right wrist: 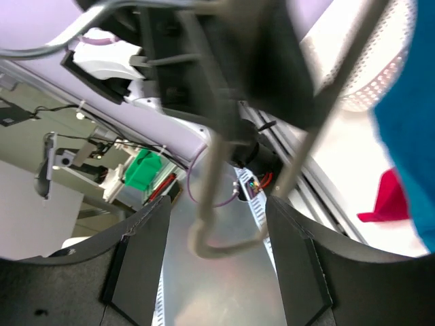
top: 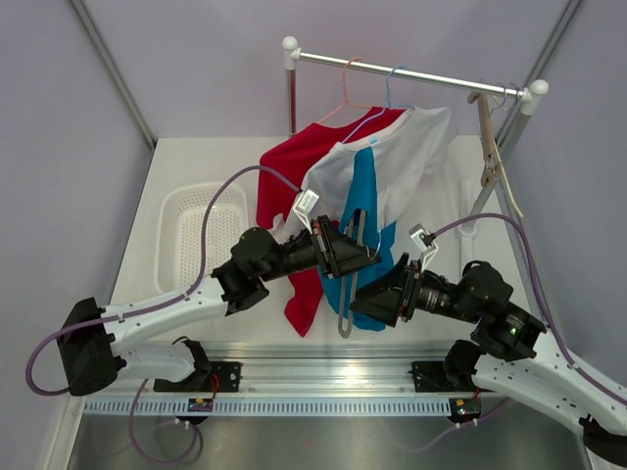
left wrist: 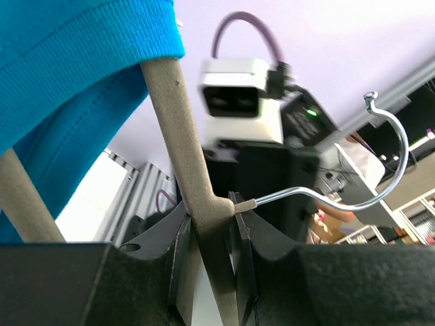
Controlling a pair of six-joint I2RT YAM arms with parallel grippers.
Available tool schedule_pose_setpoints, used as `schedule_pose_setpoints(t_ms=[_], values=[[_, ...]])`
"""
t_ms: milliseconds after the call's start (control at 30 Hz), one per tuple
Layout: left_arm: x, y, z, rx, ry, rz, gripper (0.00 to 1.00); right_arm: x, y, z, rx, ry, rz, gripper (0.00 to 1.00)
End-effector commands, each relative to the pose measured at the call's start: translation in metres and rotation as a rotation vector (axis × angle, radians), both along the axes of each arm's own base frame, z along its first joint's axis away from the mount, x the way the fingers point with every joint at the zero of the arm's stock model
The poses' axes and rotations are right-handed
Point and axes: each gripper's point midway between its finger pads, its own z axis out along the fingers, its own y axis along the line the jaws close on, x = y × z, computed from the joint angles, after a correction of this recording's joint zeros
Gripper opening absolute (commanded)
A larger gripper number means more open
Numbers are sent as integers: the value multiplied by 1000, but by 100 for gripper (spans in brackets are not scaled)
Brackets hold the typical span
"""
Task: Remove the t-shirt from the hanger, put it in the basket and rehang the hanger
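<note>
A white t-shirt (top: 367, 186) hangs down from the rail toward the arms. The cloth of a separate blue t-shirt lies over one arm of a grey flocked hanger (top: 345, 304). My left gripper (top: 355, 250) is shut on the hanger's neck (left wrist: 214, 217), just below its metal hook (left wrist: 387, 136). My right gripper (top: 370, 299) is open. The hanger's rounded lower end (right wrist: 217, 238) lies between its fingers without touching them. The blue cloth shows at the right edge of the right wrist view (right wrist: 408, 136).
A red t-shirt (top: 304, 157) hangs beside the white one on a pink hanger from the metal rail (top: 411, 73). A wooden hanger (top: 490, 157) hangs at the rail's right end. A white perforated basket (top: 206, 235) stands on the left of the table.
</note>
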Motion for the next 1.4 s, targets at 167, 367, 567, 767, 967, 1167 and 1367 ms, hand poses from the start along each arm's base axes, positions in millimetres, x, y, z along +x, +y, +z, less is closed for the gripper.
schedule_pose_setpoints(t_ms=[167, 367, 567, 767, 967, 1167, 1367], values=[[17, -10, 63, -228, -103, 58, 0, -15, 4, 24, 91, -42, 78, 67], [12, -12, 70, -254, -103, 18, 0, -10, -1, 20, 79, -54, 29, 61], [-6, -8, 79, -324, -83, -84, 0, -4, 7, 6, 75, -11, 26, 43], [-12, -8, 82, -349, -52, -138, 0, -4, 9, 15, 152, -17, 30, 35], [-12, -10, 74, -358, 3, -164, 2, 2, 6, 25, 186, -54, -13, 55], [-17, -12, 73, -367, 5, -185, 1, 8, 13, 23, 183, -44, -17, 44], [-14, -17, 60, -331, 22, -168, 6, 13, 9, 36, 216, -61, -52, 7]])
